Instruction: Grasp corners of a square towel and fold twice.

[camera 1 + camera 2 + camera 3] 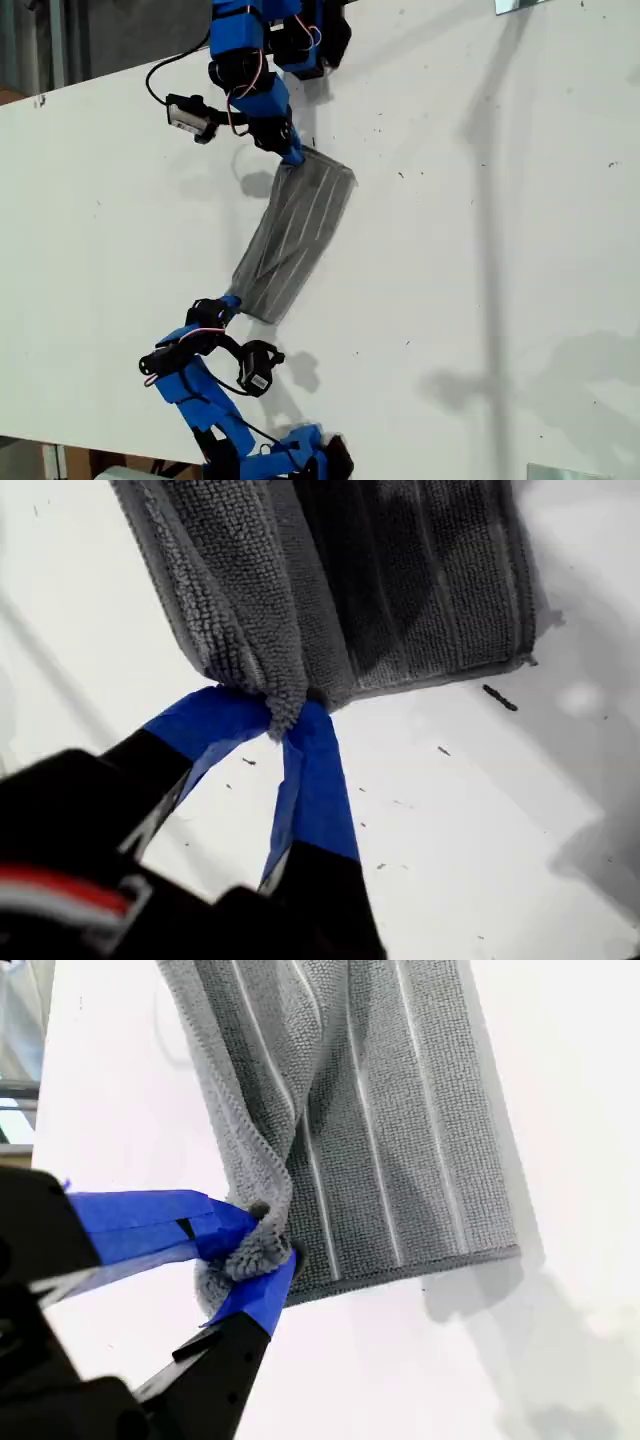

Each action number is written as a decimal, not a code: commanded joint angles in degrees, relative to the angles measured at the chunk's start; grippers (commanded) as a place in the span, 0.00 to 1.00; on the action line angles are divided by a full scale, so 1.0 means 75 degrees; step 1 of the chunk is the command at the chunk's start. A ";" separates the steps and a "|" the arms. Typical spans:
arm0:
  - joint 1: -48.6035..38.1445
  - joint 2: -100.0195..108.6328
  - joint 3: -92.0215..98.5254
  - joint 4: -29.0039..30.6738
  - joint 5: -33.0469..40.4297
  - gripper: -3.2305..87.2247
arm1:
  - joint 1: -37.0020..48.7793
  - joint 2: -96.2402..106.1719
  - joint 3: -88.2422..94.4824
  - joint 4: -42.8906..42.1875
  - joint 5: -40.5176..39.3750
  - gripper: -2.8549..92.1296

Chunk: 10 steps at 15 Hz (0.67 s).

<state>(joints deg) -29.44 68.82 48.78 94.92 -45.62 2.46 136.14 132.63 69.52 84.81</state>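
Observation:
The grey striped towel (pixel 295 235) is held up by two corners as a long narrow band over the white table (pixel 480 260), stretched between the two arms. One arm's gripper (pixel 296 157) pinches its end at the exterior view's top. The other arm's gripper (pixel 231 301) pinches the end toward that view's bottom. In the first wrist view my first gripper (pixel 285 715), with blue-taped fingers (pixel 318 780), is shut on a bunched corner of the towel (pixel 400 590). My second gripper (pixel 262 1245) is likewise shut on a bunched corner of the towel (pixel 400 1120). The wrist views do not show which arm is which. Free corners (pixel 350 178) (pixel 268 320) rest on the table.
Both arm bases sit at the table's edges, one at the exterior view's top (pixel 290 30) and one at its bottom (pixel 290 455). Wrist cameras (pixel 188 113) (pixel 258 368) stick out beside the grippers. The table's edges run across the exterior view's top left and bottom left.

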 commanded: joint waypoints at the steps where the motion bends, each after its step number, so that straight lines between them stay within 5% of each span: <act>1: -0.0211 -0.0012 -0.0340 -0.0527 -0.0305 0.03 | -0.0129 0.0727 0.0844 -0.1055 0.0492 0.03; 6: 0.0305 -0.0633 -0.0352 -0.2180 -0.1336 0.03 | -0.0270 0.1043 0.1324 -0.1500 0.0773 0.03; 10: 0.0305 -0.1160 -0.0328 -0.2367 -0.1488 0.03 | -0.0082 0.1758 0.1957 -0.1348 0.1395 0.03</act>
<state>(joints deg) -27.95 58.89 48.78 77.96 -56.07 0.97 146.34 147.30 58.36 93.43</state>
